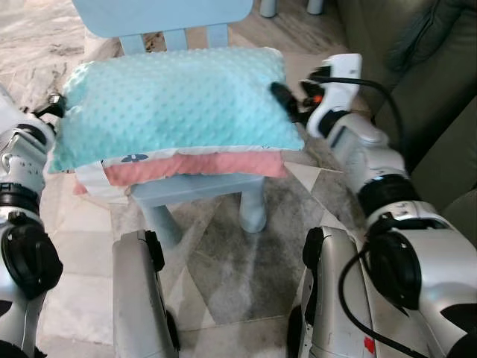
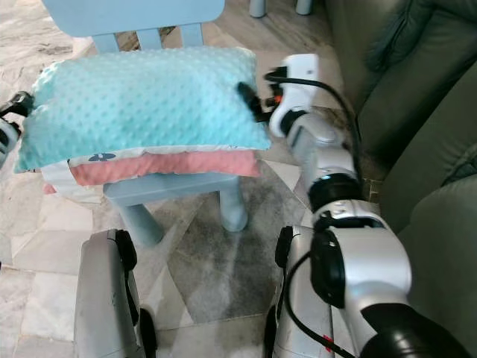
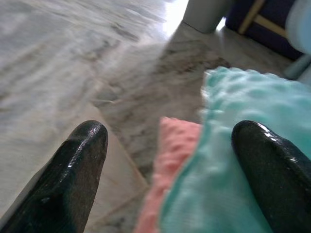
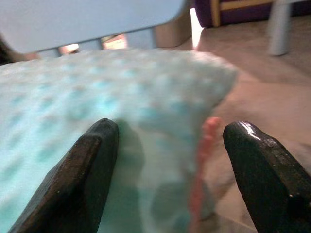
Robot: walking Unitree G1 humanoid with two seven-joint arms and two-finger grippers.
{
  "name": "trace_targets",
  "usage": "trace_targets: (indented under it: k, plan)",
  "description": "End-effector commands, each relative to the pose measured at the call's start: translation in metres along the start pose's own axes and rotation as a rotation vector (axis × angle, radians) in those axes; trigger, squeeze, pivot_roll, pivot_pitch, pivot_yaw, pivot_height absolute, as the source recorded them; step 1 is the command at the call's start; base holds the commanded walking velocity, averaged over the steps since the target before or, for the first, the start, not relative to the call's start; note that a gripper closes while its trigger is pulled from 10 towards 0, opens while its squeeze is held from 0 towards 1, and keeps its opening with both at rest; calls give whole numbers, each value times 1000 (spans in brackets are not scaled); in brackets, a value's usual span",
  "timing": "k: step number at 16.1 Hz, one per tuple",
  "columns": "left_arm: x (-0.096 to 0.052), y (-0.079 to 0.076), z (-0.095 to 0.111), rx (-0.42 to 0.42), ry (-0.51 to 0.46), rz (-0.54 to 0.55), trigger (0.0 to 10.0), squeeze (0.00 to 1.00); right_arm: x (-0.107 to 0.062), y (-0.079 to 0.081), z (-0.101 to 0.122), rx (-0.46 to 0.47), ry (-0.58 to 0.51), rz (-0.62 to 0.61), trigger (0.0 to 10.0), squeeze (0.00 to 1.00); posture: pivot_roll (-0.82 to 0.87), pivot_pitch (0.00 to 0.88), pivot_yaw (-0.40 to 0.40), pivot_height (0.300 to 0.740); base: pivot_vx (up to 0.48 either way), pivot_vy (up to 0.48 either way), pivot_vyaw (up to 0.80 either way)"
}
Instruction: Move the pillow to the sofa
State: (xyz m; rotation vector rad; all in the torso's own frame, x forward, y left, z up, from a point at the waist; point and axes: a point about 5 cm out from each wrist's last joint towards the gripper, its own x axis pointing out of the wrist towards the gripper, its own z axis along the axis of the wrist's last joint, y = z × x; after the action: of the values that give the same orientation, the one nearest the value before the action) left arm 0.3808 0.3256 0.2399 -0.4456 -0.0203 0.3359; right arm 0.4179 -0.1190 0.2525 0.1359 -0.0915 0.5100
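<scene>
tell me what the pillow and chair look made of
Pillow: soft plush fabric, seemingly minky; raised dots on the teal top, pink underside, matte. Chair: likely moulded plastic; smooth, uniform pale blue, rounded legs, slight sheen.

Head stereo pair downward over pillow (image 1: 175,112) on chair; wrist cameras close at its opposite ends.
</scene>
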Motion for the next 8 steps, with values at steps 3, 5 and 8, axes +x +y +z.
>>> trace_targets:
  k: [3,5,8]
  plan:
    - [1,-8,-4,-46,63,-63,10000,0,6,13,-2,32,8,81,10000,0,74,271,7,370,0,0,0]
    - [1,-14,-9,-62,93,-95,10000,0,7,16,-6,33,22,104,10000,0,72,276,7,370,0,0,0]
    - [1,-25,-16,-99,146,-163,10000,0,7,24,-12,21,50,179,10000,0,71,282,8,370,0,0,0]
